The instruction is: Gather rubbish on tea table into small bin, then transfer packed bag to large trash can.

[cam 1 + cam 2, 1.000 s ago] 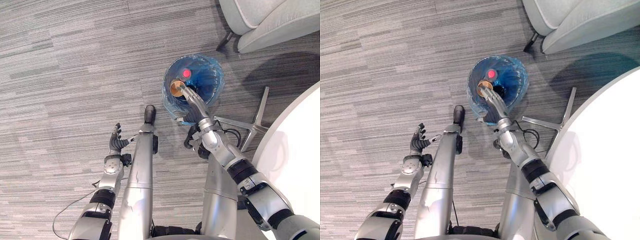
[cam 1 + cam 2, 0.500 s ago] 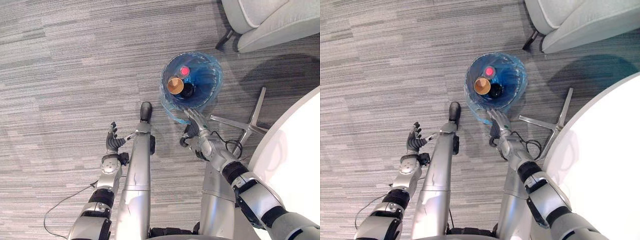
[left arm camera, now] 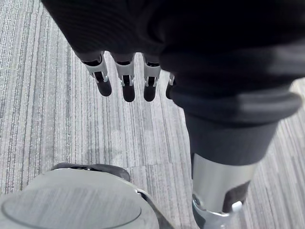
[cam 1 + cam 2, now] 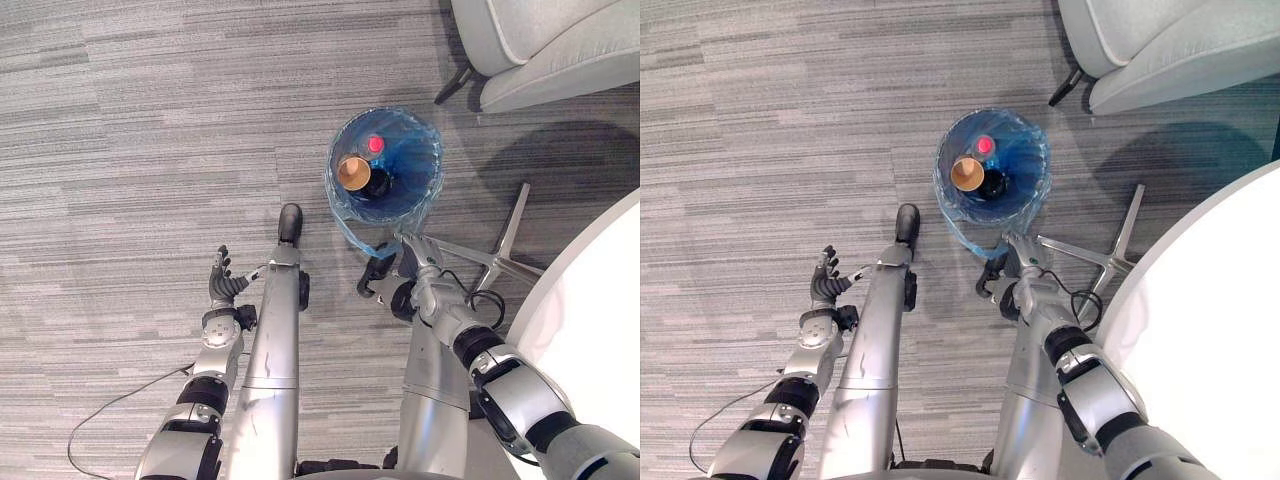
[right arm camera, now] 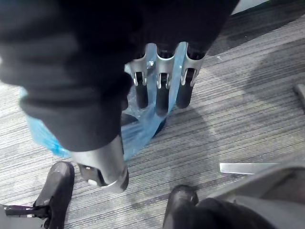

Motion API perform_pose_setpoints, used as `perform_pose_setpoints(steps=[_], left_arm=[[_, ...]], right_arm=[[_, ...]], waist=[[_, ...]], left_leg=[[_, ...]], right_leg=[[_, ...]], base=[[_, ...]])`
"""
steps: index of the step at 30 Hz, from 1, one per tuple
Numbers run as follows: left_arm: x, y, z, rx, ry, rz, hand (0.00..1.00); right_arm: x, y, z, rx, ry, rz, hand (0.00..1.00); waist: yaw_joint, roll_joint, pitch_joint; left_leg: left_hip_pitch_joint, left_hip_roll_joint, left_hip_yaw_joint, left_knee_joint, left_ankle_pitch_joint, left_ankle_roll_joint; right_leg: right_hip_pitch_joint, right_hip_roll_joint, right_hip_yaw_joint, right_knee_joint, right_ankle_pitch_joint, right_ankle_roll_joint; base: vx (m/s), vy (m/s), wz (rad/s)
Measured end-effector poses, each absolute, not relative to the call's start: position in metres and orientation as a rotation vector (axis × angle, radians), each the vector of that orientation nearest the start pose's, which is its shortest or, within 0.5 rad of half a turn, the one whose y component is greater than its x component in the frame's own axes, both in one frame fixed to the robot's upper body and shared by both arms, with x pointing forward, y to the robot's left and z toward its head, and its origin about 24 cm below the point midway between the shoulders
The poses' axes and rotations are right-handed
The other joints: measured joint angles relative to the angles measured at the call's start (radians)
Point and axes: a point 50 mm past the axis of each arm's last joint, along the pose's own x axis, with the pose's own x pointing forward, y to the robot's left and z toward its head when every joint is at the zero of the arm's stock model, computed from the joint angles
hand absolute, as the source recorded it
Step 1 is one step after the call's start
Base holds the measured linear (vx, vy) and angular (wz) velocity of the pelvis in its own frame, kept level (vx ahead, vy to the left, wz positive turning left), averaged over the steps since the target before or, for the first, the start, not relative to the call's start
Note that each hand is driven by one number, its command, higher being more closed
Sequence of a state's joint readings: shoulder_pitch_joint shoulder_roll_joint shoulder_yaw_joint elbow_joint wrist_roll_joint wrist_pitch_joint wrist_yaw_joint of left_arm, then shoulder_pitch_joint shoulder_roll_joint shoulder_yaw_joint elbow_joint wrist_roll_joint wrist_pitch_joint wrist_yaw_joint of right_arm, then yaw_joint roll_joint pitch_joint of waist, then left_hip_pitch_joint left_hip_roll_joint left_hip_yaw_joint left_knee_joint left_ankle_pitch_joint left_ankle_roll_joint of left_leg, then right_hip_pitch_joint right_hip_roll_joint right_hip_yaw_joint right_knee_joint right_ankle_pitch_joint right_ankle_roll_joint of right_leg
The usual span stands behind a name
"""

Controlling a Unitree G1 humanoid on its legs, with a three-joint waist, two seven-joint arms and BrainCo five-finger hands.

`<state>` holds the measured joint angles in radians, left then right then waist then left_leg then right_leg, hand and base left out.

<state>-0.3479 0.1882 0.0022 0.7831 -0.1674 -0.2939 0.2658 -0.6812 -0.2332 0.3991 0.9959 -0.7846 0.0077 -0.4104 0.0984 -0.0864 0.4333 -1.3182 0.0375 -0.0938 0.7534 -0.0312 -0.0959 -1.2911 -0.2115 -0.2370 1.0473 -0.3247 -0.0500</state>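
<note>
The small bin (image 4: 430,160), lined with a blue plastic bag (image 5: 143,130), stands on the carpet. In it lie a brown paper cup (image 4: 352,172), a red-capped bottle (image 4: 376,145) and a dark item (image 4: 378,182). My right hand (image 4: 418,256) hovers just outside the bin's near side, beside a hanging flap of the bag. Its fingers (image 5: 162,90) are straight and hold nothing. My left hand (image 4: 220,291) hangs open over bare carpet far to the left of the bin, fingers (image 3: 125,83) relaxed.
A grey armchair (image 4: 545,45) stands beyond the bin at the top right. A white round table (image 4: 600,330) fills the right edge, with a metal base leg (image 4: 510,235) lying on the floor close to the right of my right hand.
My right hand has pulled back out of the bin toward me and now sits below its near rim. The cup stays inside the bin. The left hand barely moved.
</note>
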Motion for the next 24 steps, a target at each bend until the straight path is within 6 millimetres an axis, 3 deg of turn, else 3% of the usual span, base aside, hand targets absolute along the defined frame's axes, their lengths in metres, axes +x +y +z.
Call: perform_pose_setpoints(steps=[10,24], left_arm=[[0.3,0.209,-0.006,0.049,0.134,0.322,0.0],[0.301,0.209,-0.003,0.048,0.132,0.322,0.0]], right_arm=[[0.354,-0.148,0.029,-1.263,-0.022,0.012,1.0],[0.346,-0.131,0.062,-0.977,-0.219,-0.056,1.0]], waist=[[0.0,0.001,0.0],[0.007,0.006,0.003]], left_leg=[[-0.006,0.019,0.028,-0.009,0.0,0.0],[-0.004,0.034,0.047,0.034,-0.003,0.005]], right_leg=[[-0.006,0.004,0.012,0.001,-0.004,-0.002],[0.002,0.006,0.023,0.032,-0.016,-0.004]], base=[[-0.04,0.024,0.04],[-0.03,0.015,-0.01]])
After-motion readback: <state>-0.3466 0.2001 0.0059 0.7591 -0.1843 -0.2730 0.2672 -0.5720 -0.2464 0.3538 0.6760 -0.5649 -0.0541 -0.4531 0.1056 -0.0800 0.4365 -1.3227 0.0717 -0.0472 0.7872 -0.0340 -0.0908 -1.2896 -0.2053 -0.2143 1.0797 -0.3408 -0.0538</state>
